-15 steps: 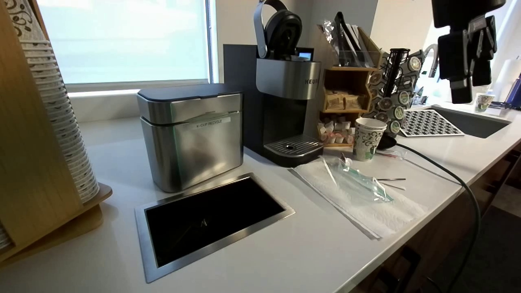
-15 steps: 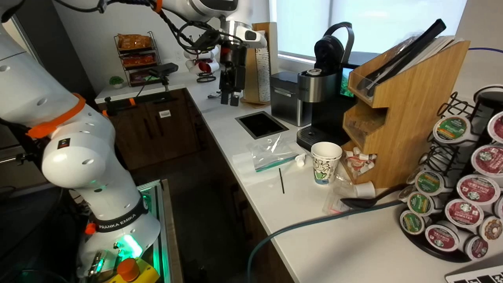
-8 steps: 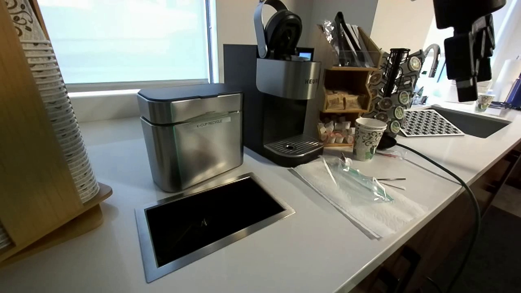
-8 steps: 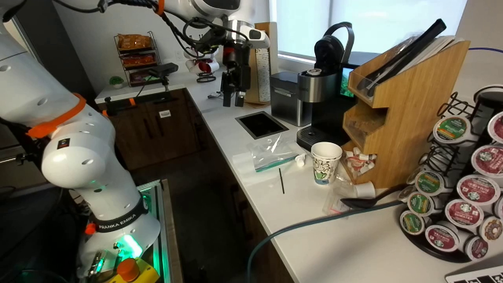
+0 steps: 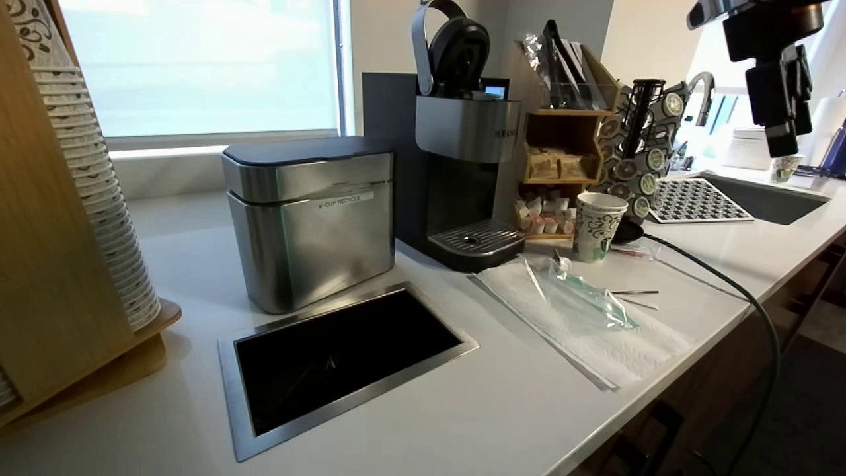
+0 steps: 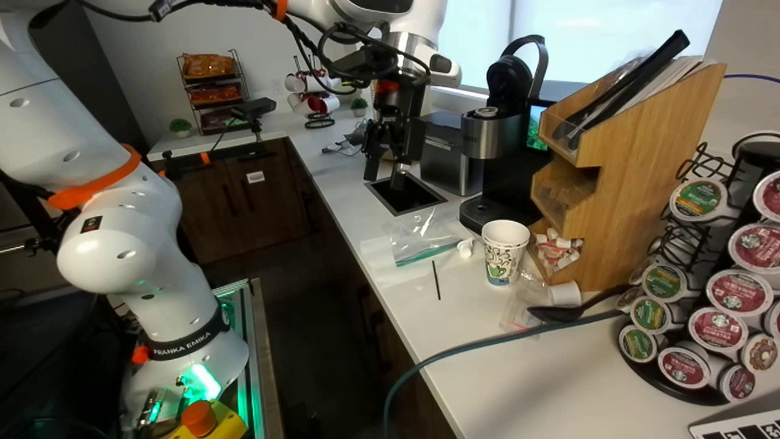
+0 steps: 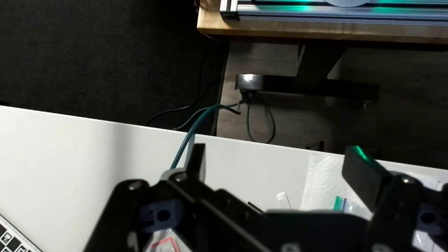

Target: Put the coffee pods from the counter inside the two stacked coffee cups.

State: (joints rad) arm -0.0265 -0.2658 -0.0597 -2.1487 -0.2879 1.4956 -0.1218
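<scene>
Within the last second the pincer (image 6: pixel 385 172) has shifted to the right in both exterior views, and in an exterior view it also hangs lower and looks nearer, while the two stacked cups (image 6: pixel 504 253) have not moved. The wrist view shows it released, spread wide, with nothing held, well above the table (image 6: pixel 518 381). In an exterior view the cups stand upright, one nested in the other, just left of the wooden organiser (image 6: pixel 646 183) and nearer than the coffee machine (image 6: pixel 515 183). Most coffee pods (image 6: pixel 719 327) I can make out fill the wire rack (image 6: pixel 758 160) at the near right there, apart from the cups; a white tub (image 6: pixel 565 294) lying on its side between cups and rack may be a loose pod, I cannot tell. For the task, I judge this travel toward the work, no pod yet in grip: the shift brings the pincer closer to cups and rack, and a pick should come before any lowering over the cups
</scene>
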